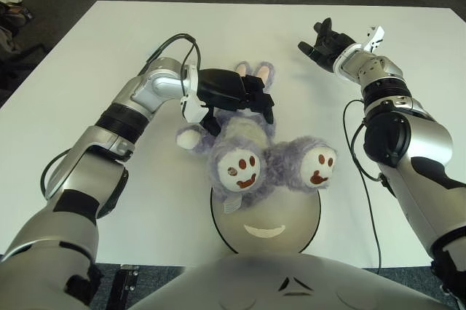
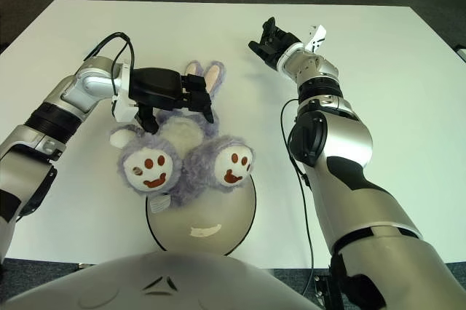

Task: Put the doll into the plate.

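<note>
A purple plush rabbit doll (image 1: 251, 146) lies on its back on the white table, ears pointing away, its two white-soled feet (image 1: 240, 168) hanging over the far rim of the grey plate (image 1: 284, 233). My left hand (image 1: 240, 95) is curled over the doll's head and upper body, closing on it. The head is mostly hidden under the black fingers (image 2: 191, 97); only the ears (image 1: 251, 70) stick out. My right hand (image 1: 320, 39) is raised over the far right of the table, well away from the doll, fingers spread.
The white table (image 1: 109, 33) ends at dark floor beyond and to the left. A black cable (image 1: 368, 201) trails along my right arm on the table. My own torso fills the bottom edge, covering the plate's near rim.
</note>
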